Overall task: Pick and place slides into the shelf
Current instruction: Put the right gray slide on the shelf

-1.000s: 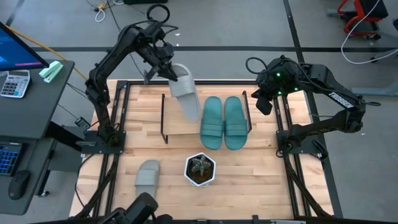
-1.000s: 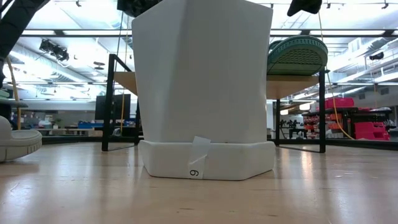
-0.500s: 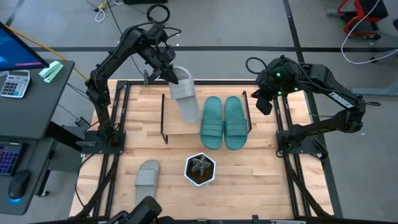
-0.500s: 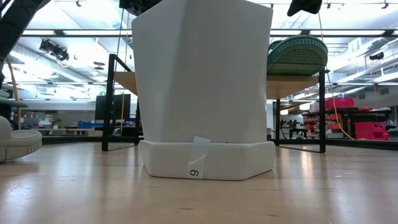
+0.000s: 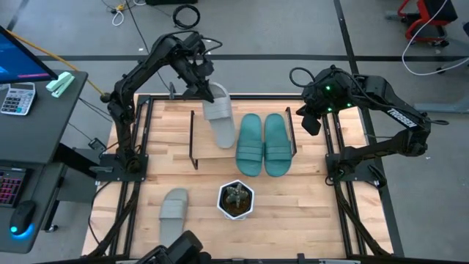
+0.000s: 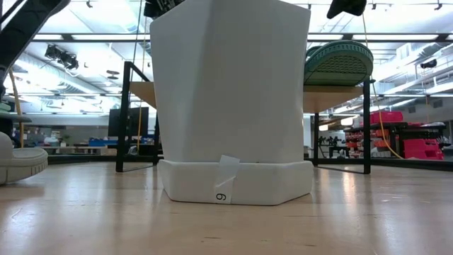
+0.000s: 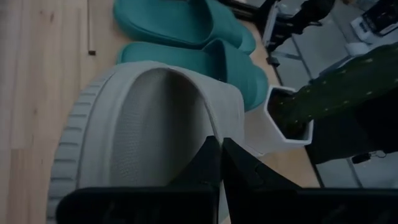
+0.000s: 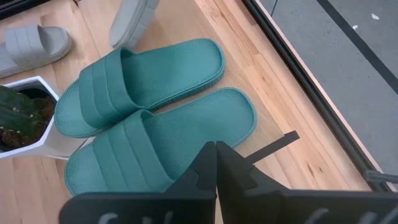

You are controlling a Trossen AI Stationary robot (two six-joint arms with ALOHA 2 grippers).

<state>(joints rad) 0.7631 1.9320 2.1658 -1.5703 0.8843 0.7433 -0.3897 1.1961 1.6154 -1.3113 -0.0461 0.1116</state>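
Overhead, level and wrist views of a two-arm station at a light wooden table [image 5: 308, 198] with a black frame. The low shelf [image 5: 209, 152], a flat light wooden board between thin dark metal side frames, stands across the far half of the table. Two teal green rubbery slides [image 5: 264, 144] lie side by side on the shelf's right part, touching along their inner edges, straps toward the near side.

The left gripper [image 5: 207, 89] is above the shelf's far left part, its fingers [image 7: 214, 163] pinched shut on the strap of a light grey rubbery slide [image 5: 220, 117]. This slide hangs tilted over the shelf just beside the left teal slide; whether its heel touches the board cannot be told. In the left wrist view the grey slide's [image 7: 149, 130] ribbed sole edge fills the foreground, with the teal pair [image 7: 186, 37] beyond it.

The second light grey slide [image 5: 174, 205] lies flat on the table at the near left, well apart from the shelf. A white hexagonal pot [image 5: 236, 199] holding a small green plant stands near the table's front middle, to the right of that slide and in front of the shelf.

The right gripper [image 5: 311, 121] waits beside the shelf's right frame, its fingers [image 8: 214, 171] closed together on nothing, looking down on the teal pair [image 8: 155, 118].
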